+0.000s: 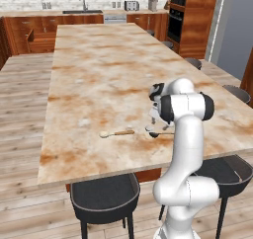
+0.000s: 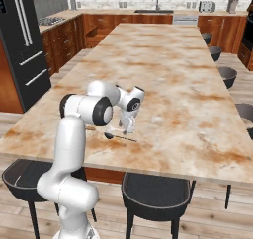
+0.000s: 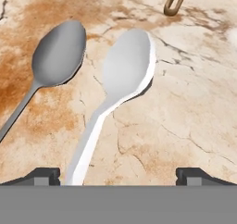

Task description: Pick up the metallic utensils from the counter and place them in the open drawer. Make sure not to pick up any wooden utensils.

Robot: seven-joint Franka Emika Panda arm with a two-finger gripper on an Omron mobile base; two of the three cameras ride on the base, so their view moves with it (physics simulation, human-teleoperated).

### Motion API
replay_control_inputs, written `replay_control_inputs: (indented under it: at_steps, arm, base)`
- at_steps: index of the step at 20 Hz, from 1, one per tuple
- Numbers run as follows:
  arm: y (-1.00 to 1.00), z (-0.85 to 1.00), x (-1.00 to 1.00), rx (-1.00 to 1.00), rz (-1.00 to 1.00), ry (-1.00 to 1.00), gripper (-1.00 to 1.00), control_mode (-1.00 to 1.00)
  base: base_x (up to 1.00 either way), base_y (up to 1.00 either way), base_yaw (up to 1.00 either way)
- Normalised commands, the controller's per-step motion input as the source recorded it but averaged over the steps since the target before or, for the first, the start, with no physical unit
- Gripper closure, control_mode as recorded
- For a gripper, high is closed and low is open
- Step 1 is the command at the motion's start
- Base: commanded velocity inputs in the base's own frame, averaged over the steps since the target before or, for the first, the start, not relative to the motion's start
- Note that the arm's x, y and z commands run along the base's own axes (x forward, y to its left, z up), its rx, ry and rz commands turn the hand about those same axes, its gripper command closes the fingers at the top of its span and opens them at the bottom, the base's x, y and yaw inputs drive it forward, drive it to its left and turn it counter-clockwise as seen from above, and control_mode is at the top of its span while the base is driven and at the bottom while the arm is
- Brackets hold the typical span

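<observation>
Pale silver spoon lies just beside grey spoon [image 3: 54, 59] on counter [image 1: 99, 75]; your gripper [image 3: 118, 174] hovers over pale silver spoon, fingers spread wide, holding nothing.

The counter [image 1: 99, 75] carries, near its front edge, a wooden spoon [image 1: 116, 133], grey spoon [image 3: 53, 61] and pale silver spoon [image 3: 120, 79].

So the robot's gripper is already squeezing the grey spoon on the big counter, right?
Not quite. The hand view shows the gripper wide open, holding nothing. The grey spoon lies loose on the counter beside a paler silver utensil, and the fingertips sit apart on either side without touching either one. The rest is right: it is on the big counter.
</observation>
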Motion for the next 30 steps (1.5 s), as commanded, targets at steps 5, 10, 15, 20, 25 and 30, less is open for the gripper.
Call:
replay_control_inputs:
  at_steps: [5,10,15,20,25,30]
  arm:
    - [0.20,-0.15,0.00,0.00,0.00,0.00,1.00,-1.00]
    - [0.13,-0.16,0.00,0.00,0.00,0.00,1.00,-1.00]
    - [0.04,-0.01,-0.05,0.00,0.00,-0.11,1.00,-1.00]
    - [0.00,0.35,-0.39,0.00,0.00,-0.54,1.00,-1.00]
    - [0.00,0.74,-0.57,0.00,0.00,-0.24,1.00,-1.00]
    - [0.00,0.87,-0.55,0.00,0.00,0.00,1.00,-1.00]
  base:
    - [0.00,0.00,0.00]
    - [0.00,0.00,0.00]
    - [0.00,0.00,0.00]
    - [0.00,0.00,0.00]
    - [0.00,0.00,0.00]
    - [0.00,0.00,0.00]
